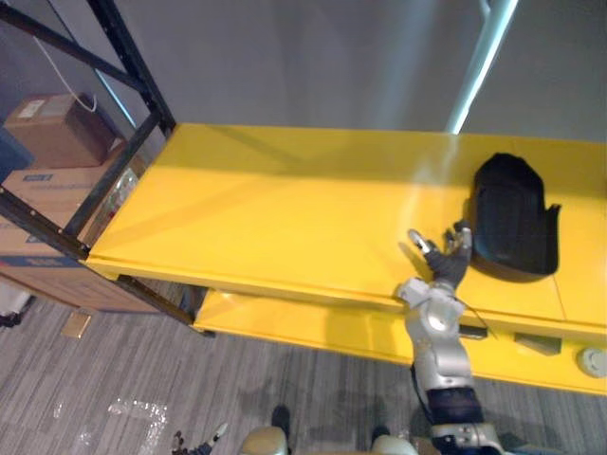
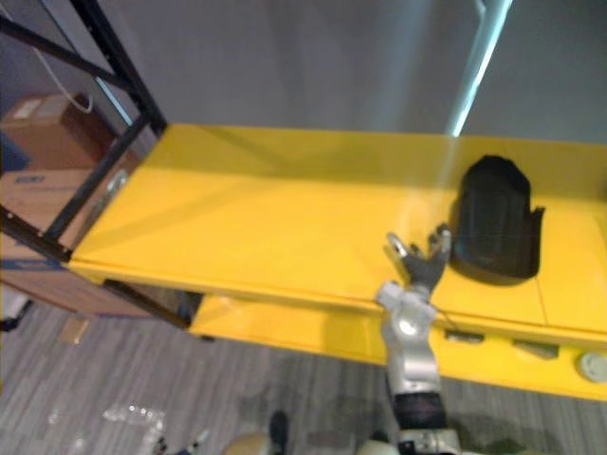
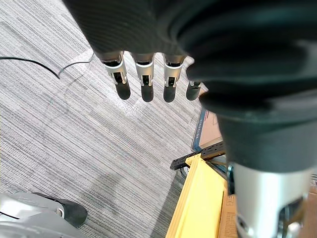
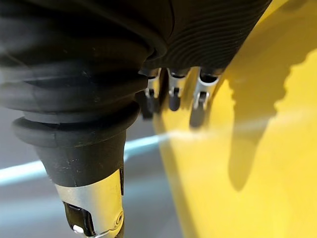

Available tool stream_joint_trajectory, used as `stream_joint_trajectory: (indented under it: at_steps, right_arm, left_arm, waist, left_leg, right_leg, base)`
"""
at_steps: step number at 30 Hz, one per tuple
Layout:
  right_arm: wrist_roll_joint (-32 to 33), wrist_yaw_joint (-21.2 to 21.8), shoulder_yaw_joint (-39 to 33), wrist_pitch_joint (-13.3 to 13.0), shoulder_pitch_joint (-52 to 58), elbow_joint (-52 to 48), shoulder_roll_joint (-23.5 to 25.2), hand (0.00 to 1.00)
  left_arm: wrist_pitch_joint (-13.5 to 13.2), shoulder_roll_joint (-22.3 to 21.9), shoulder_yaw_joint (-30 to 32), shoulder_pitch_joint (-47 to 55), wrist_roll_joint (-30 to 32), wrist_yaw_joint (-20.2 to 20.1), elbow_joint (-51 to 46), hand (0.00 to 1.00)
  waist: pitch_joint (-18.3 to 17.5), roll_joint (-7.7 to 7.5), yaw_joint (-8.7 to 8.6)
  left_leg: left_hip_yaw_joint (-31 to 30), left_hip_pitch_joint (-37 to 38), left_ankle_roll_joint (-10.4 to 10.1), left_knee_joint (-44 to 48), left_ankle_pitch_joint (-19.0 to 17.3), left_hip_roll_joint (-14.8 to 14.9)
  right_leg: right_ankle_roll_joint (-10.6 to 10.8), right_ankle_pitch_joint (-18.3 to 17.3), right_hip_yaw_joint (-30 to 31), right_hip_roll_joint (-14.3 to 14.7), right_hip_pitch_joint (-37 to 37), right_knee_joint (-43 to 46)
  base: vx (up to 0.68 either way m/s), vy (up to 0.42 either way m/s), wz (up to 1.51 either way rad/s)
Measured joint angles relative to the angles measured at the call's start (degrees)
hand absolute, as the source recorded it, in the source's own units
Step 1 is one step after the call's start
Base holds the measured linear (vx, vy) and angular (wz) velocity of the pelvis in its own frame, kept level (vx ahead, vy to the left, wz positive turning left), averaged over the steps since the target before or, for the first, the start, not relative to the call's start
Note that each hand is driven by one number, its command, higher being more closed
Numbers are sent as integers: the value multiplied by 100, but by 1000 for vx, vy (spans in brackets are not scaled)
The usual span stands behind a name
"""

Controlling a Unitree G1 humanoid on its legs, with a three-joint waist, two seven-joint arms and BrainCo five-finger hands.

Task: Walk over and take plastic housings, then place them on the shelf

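On shelf (image 1: 285, 209), housing (image 1: 512, 213) points rearward

Silver fingers (image 3: 145, 74), blk ribbed cover (image 3: 223, 49)

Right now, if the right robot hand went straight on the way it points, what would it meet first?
Probably nothing soon: the right robot hand points across bare yellow shelf toward the grey wall, passing just left of the black plastic housing. Depth is unclear.
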Motion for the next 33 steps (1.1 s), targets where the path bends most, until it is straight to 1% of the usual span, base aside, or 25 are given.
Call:
stream_joint_trajectory:
  at_steps: [1, 2, 3, 5, 8, 10, 11, 12, 13, 15, 16, 17, 20, 23, 24, 25, 26, 27, 28, 29, 30, 32, 33]
  right_arm:
    - [0, 327, 22, 1, -2, -20, -74, 0]
    - [-4, 529, 110, -1, -7, -66, -154, 0]
    - [-4, 592, 123, -2, -10, -107, -208, 0]
    - [-4, 622, 187, -127, -22, -291, -291, 0]
    - [-136, 544, 105, -515, -125, -568, -391, 0]
    - [-391, 185, 28, -704, -141, -862, -470, 0]
    - [-435, 93, -34, -738, -147, -954, -472, 0]
    - [-582, -118, -216, -760, -188, -1089, -482, 0]
    - [-706, -446, -513, -760, -291, -1148, -559, 0]
    - [-759, -698, -851, -759, -364, -1148, -687, 0]
    - [-744, -810, -1159, -759, -386, -1147, -831, 0]
    - [-744, -814, -1216, -758, -389, -1147, -867, 0]
    - [-486, -772, -1696, -708, -515, -1026, -1342, 0]
    - [-240, -648, -2152, -608, -1038, -365, -1946, 0]
    - [-140, -582, -2196, -537, -1284, 52, -2271, 0]
    - [-84, -527, -2208, -508, -1404, 256, -2420, 0]
    - [17, -484, -2220, -451, -1639, 666, -2688, 0]
    - [131, -408, -2247, -448, -1833, 1001, -2869, 0]
    - [289, -325, -2252, -446, -2098, 1447, -3110, 0]
    - [375, -273, -2247, -444, -2219, 1649, -3243, 0]
    - [491, -155, -2239, -420, -2485, 2025, -3465, 0]
    - [659, -16, -2095, -317, -2884, 2506, -3748, 0]
    - [794, 92, -1901, -238, -3133, 2804, -3966, 0]
  left_arm:
    - [6, 4, 2, 0, 0, -42, -1, 0]
    - [14, 10, 4, 1, 0, -76, -1, 0]
    - [22, 16, 5, 0, 1, -86, -1, 0]
    - [66, 32, 10, 1, 0, -105, -2, 0]
    - [136, 86, 59, 14, 4, -140, 1, 0]
    - [136, 130, 115, 17, 4, -207, 4, 0]
    - [135, 133, 150, 16, 4, -212, 4, 0]
    - [134, 146, 212, 17, 2, -219, 6, 0]
    - [129, 180, 258, 17, 2, -227, 12, 0]
    - [120, 209, 302, 19, -1, -236, 15, 0]
    - [117, 207, 376, 32, -4, -259, 30, 0]
    - [117, 204, 398, 36, -4, -269, 35, 0]
    - [116, 208, 457, 78, -38, -319, 43, 0]
    - [108, 211, 476, 77, -229, -412, 41, 0]
    - [115, 212, 505, 77, -231, -459, 40, 0]
    - [117, 214, 516, 78, -233, -471, 39, 0]
    - [124, 224, 522, 78, -236, -481, 39, 0]
    - [126, 230, 522, 78, -239, -485, 36, 0]
    - [129, 236, 522, 78, -299, -500, 25, 0]
    - [130, 239, 522, 77, -385, -520, 13, 0]
    - [139, 250, 522, 78, -438, -537, 11, 0]
    - [179, 258, 521, 112, -454, -563, 11, 0]
    - [189, 258, 519, 117, -457, -584, 10, 0]
  waist:
    - [-2, -5, 2]
    - [-7, -14, 3]
    - [-10, -20, 2]
    - [-21, -45, 2]
    - [-75, -144, -9]
    - [-117, -229, -8]
    - [-127, -249, -10]
    - [-141, -290, -17]
    - [-145, -333, -36]
    - [-131, -369, -63]
    - [-122, -385, -94]
    - [-120, -389, -104]
    - [-117, -393, -164]
    - [-113, -400, -177]
    - [-111, -404, -177]
    - [-109, -407, -177]
    - [-107, -409, -176]
    - [-107, -409, -177]
    - [-106, -407, -183]
    - [-100, -402, -183]
    - [-56, -389, -158]
    - [-18, -350, -143]
    - [31, -306, -139]
  left_leg:
    - [-6, 1, 0, 2, 0, 1]
    - [-11, 1, 0, 5, 0, 2]
    - [-11, 2, 0, 5, -1, 2]
    - [-16, 4, 2, 8, -3, 4]
    - [-8, 4, 7, 8, -6, 7]
    - [0, -1, 9, 7, -8, 9]
    - [4, -2, 10, 6, -8, 9]
    - [10, -1, 16, 7, -12, 7]
    - [11, -2, 23, 4, -16, 5]
    - [11, -1, 28, 1, -19, 2]
    - [9, -1, 30, -1, -18, 1]
    - [9, -1, 30, -2, -17, 1]
    - [3, -4, 31, -10, -17, 2]
    - [-7, -11, 32, -12, -15, 1]
    - [-24, -14, 35, -12, -13, -2]
    - [-37, -17, 34, -11, -10, -3]
    - [-82, -24, 32, -11, -1, -8]
    - [-125, -43, 32, -11, 9, -12]
    - [-172, -103, 34, -9, 28, -15]
    - [-200, -110, 34, -10, 38, -17]
    - [-228, -114, 32, -10, 51, -17]
    - [-265, -125, 36, -9, 59, -25]
    - [-286, -127, 43, -3, 65, -32]
  right_leg:
    - [0, 1, -3, 1, 7, 0]
    - [1, 3, -4, 2, 12, -1]
    - [2, 5, -4, 3, 14, -2]
    - [2, 17, -4, 6, 26, -15]
    - [-1, 56, 0, 11, 48, -71]
    - [0, 104, 5, 17, 70, -142]
    - [2, 114, 7, 17, 72, -155]
    - [5, 133, 13, 16, 81, -183]
    - [8, 151, 18, 15, 82, -198]
    - [10, 155, 18, 13, 83, -199]
    - [11, 158, 19, 12, 82, -199]
    - [11, 158, 19, 13, 82, -200]
    - [13, 159, 24, 14, 84, -201]
    - [15, 161, 21, 15, 87, -201]
    - [16, 161, 13, 14, 87, -201]
    - [16, 161, 6, 14, 87, -200]
    - [16, 161, -14, 15, 87, -200]
    - [16, 161, -43, 13, 88, -199]
    - [17, 161, -114, 9, 85, -199]
    - [17, 161, -148, 8, 83, -199]
    - [17, 161, -167, 8, 87, -192]
    - [17, 161, -192, 4, 89, -184]
    - [17, 161, -216, -4, 94, -166]
  base:
    - [0, 0, 0]
    - [0, 0, 0]
    - [0, 0, 0]
    - [0, 0, 0]
    - [0, 0, 0]
    - [0, 0, 0]
    - [-6, 10, -4]
    - [-10, 13, -4]
    - [0, 0, 0]
    - [0, 0, 0]
    - [0, 0, 0]
    - [0, 0, 0]
    - [0, 0, 0]
    - [0, 0, 0]
    - [-3, 1, 4]
    - [5, -1, 8]
    - [9, -2, 12]
    - [4, -5, 21]
    - [-12, -6, 23]
    - [-7, -6, 22]
    - [-10, -3, 13]
    - [-12, 0, 8]
    - [-30, 5, 8]
